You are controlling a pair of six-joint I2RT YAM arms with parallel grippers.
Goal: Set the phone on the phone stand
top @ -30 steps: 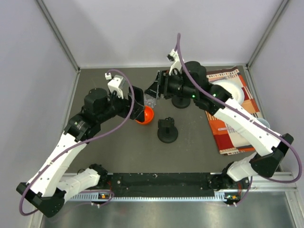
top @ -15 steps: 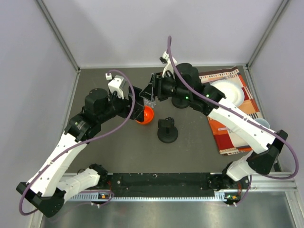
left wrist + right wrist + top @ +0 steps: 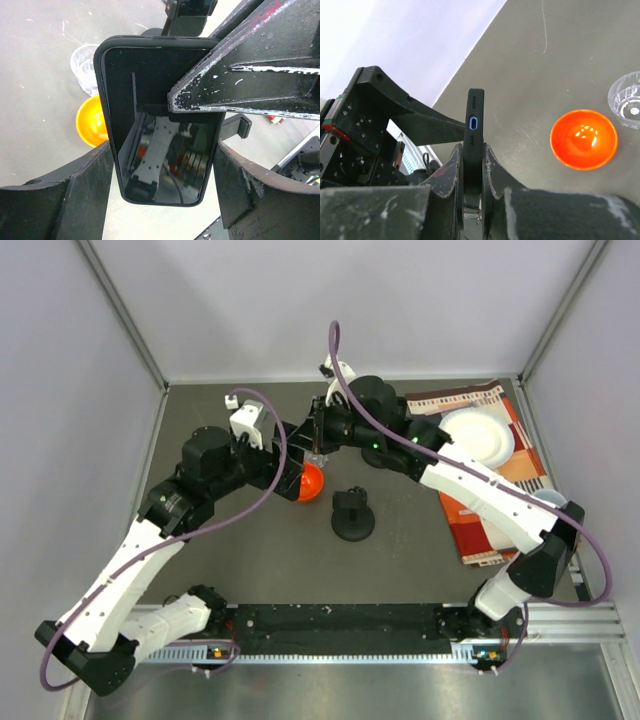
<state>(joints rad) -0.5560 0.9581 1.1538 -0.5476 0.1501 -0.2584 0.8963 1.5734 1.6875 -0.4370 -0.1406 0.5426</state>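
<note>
The phone [image 3: 160, 120], black with a dark glossy screen, hangs above the table between both arms. My left gripper [image 3: 163, 150] spans its width, with a finger against each long side. My right gripper [image 3: 472, 150] is shut on the phone [image 3: 474, 125], which shows edge-on with its charging port up, the fingers [image 3: 451, 170] pressed on its two faces. One right finger [image 3: 250, 75] lies across the screen in the left wrist view. From above, both grippers [image 3: 300, 445] meet over the orange bowl. The black phone stand [image 3: 352, 515] sits on the table, nearer and to the right.
An orange bowl [image 3: 311, 481] and a clear glass cup [image 3: 626, 100] sit under the grippers. A black round base [image 3: 380, 456] lies beneath the right arm. A white plate [image 3: 478, 435] rests on a red patterned cloth [image 3: 490, 525] at the right.
My right arm has swung left to the left gripper and its fingers have shut on the phone. The left arm has stayed nearly still.
</note>
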